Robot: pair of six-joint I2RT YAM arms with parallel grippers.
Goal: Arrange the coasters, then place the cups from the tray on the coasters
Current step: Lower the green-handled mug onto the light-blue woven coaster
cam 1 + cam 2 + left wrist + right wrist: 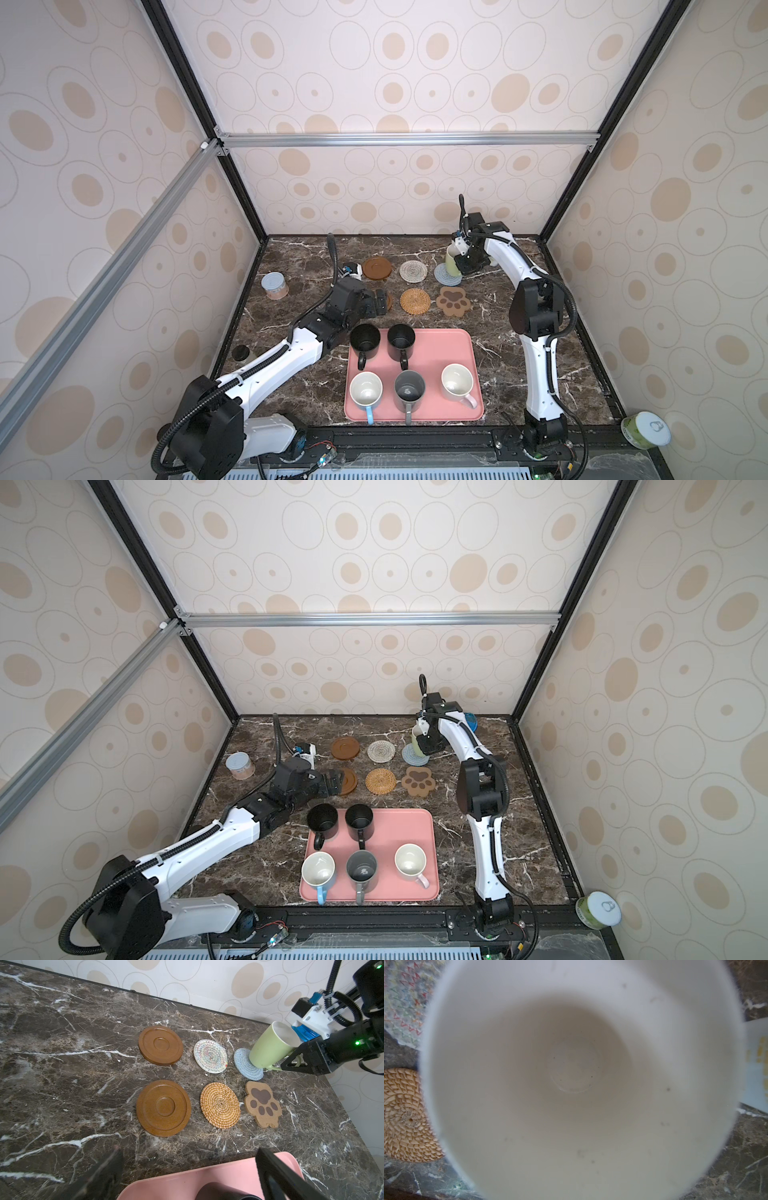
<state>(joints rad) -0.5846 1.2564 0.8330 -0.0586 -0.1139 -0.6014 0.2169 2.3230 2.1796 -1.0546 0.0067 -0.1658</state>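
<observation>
- A grey-lidded jar (275,286) stands at the far left of the dark marble table (299,386), well apart from the coasters.
- The left gripper (380,306) hangs with its jaws spread wide and nothing between them. In both top views it covers the left part of the near brown ringed coaster (163,1108).
- The far brown ringed coaster (376,268) lies just behind that one, flat and bare.
- In the middle column, the whitish woven coaster (413,270) lies at the back and the rattan coaster (415,301) in front, both bare.
- The pink tray (449,345) lies near the front edge with five mugs upright on it. The back row has a black mug (365,338) and a second black mug (401,338). The front row has the light blue mug (365,388), the dark grey mug (409,388) and the pale pink mug (457,382).
- At the right, the grey-blue woven coaster (444,275) lies at the back and the paw-shaped coaster (454,301) in front of it.
- The light green mug (270,1047) is tilted, and the low edge of its base seems to touch the grey-blue woven coaster.
- The right gripper (291,1064) is closed narrow on the handle of this mug.
</observation>
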